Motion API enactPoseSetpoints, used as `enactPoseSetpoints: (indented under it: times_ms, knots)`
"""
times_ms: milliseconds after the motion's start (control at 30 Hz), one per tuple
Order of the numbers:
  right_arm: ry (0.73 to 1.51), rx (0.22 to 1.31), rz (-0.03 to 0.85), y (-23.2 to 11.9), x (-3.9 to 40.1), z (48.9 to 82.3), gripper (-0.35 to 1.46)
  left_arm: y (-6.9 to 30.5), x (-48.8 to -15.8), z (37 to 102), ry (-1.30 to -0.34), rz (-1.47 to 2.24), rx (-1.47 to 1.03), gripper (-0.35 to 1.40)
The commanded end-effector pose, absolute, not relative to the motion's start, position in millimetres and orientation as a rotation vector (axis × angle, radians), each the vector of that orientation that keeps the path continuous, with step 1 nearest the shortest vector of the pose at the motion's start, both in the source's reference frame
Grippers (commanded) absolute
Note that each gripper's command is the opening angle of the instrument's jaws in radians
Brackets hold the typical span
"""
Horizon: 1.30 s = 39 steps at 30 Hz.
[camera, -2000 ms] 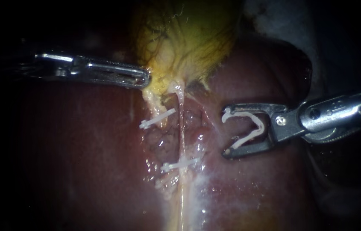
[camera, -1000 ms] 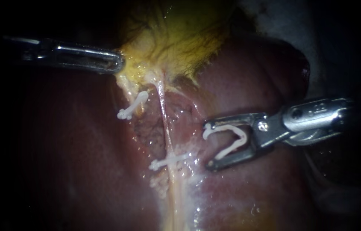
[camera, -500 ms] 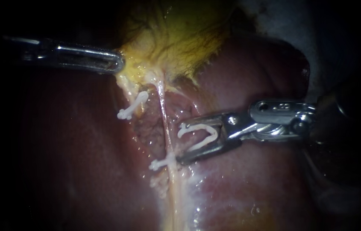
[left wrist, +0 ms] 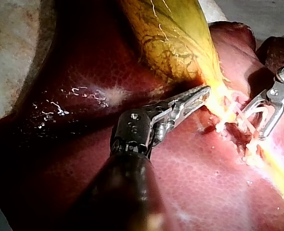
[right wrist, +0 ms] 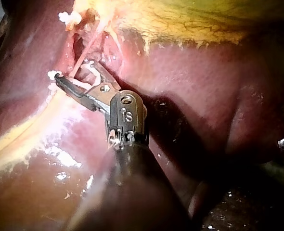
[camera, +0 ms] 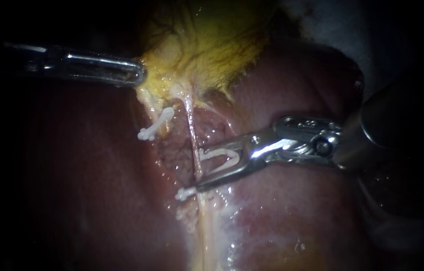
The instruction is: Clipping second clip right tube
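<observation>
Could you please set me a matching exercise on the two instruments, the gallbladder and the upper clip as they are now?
Things:
1. left instrument
2. right instrument
3. gallbladder
4. upper clip

States:
A. yellow with dark veins
B. holds an open clip at the tube
C. white, closed, below the gallbladder
D. jaws shut on the gallbladder's edge

Pairs: 1-D, 2-B, 3-A, 4-C.

Two instruments are counted: the left instrument (camera: 139,78) and the right instrument (camera: 199,169). There are three white clips: the upper clip (camera: 155,124), the lower clip (camera: 185,193) and the open clip (camera: 220,156). One thin tube (camera: 190,125) shows clearly, with one gallbladder (camera: 212,45) and one liver (camera: 297,221).
</observation>
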<state>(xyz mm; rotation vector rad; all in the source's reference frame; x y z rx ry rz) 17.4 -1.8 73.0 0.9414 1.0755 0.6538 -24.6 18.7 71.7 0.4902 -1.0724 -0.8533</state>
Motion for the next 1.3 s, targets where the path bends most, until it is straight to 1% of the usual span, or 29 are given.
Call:
enactPoseSetpoints:
  times_ms: [33,100,300,533,733,1067,1300]
  knots:
    - [1.085,0.956,0.659,-1.9,17.5,72.9,0.5,18.7,-24.7,71.7,-1.073,-0.853,0.49,-0.35]
    - [1.11,0.982,0.673,-1.9,17.7,72.8,0.5,18.7,-24.7,71.7,-1.072,-0.853,0.49,-0.35]
    - [1.152,1.021,0.669,-2.3,18.1,71.8,0.5,18.7,-24.7,71.7,-1.072,-0.853,0.49,-0.35]
    - [1.215,1.058,0.685,-2.3,19.0,69.1,0.48,18.7,-24.7,71.7,-1.072,-0.853,0.49,-0.35]
    - [1.206,1.087,0.703,-2.4,19.3,68.4,0.43,18.7,-24.8,71.7,-1.072,-0.854,0.489,-0.35]
    - [1.174,1.13,0.75,-2.7,19.3,68.6,0.25,18.6,-24.8,71.7,-1.072,-0.854,0.489,-0.35]
    - [1.167,1.141,0.752,-2.9,19.5,68.9,0.13,18.6,-24.8,71.7,-1.072,-0.854,0.489,-0.35]
